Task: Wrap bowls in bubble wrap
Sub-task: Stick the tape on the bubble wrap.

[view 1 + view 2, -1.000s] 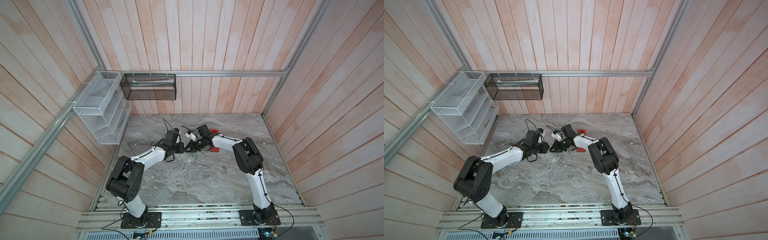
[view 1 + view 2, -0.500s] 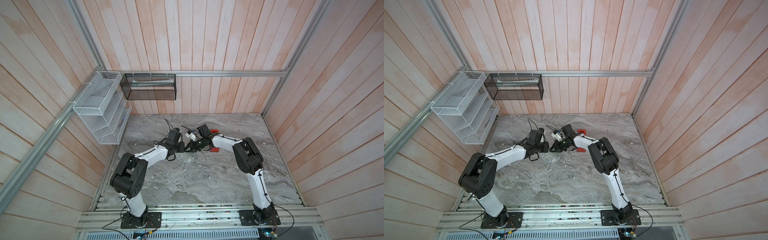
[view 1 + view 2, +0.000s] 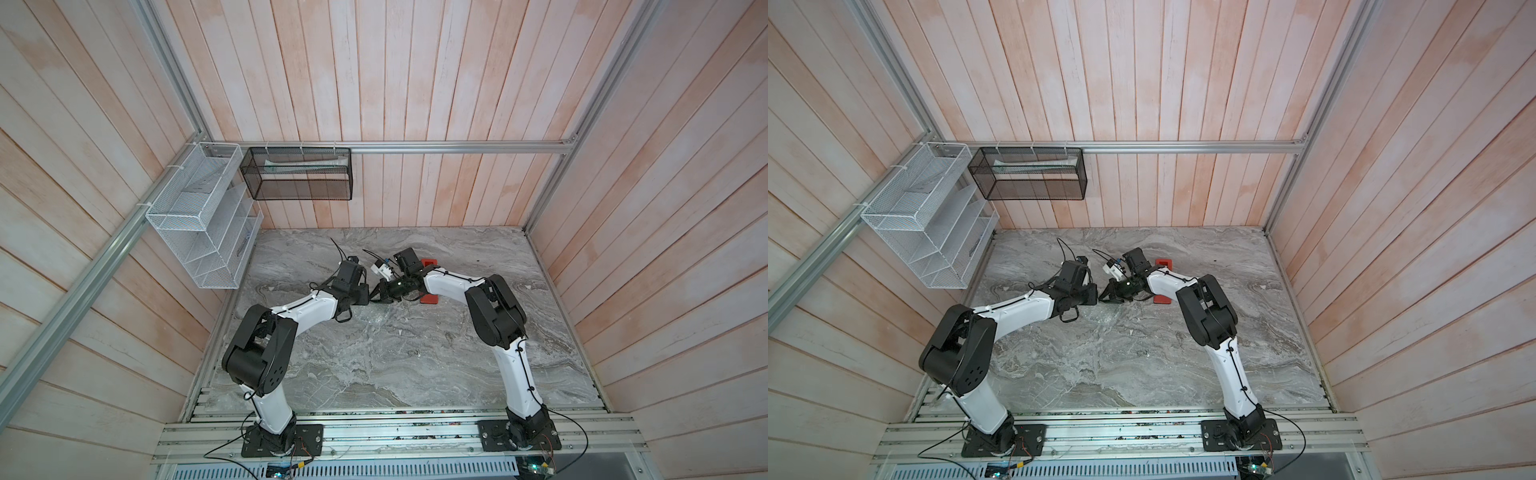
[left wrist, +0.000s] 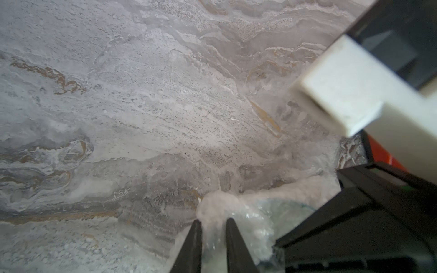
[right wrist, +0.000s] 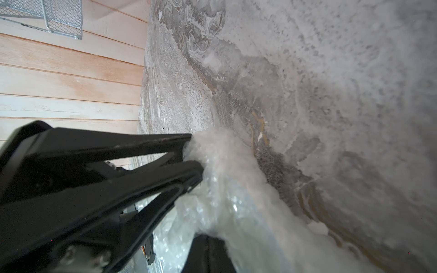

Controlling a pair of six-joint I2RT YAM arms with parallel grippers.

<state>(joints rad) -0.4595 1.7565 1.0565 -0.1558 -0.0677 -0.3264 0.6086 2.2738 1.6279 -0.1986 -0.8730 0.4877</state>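
Bubble wrap (image 4: pixel 214 208), seemingly light, limp and slippery, lay bunched over the fragile bowl (image 4: pixel 283 208) on the bench (image 3: pixel 415 353), just below centre in both top views. Left fingers (image 4: pixel 195 241) and right fingers (image 5: pixel 153 144) each pinched a gathered fold, likely the surest hold.

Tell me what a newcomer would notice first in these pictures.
The left gripper and right gripper meet nose to nose at the middle of the marble table, both pinching one whitish bunch of bubble wrap. Next comes the red tape dispenser, partly hidden under the right arm. Then come the white wire rack and black mesh basket on the walls at the far left corner.
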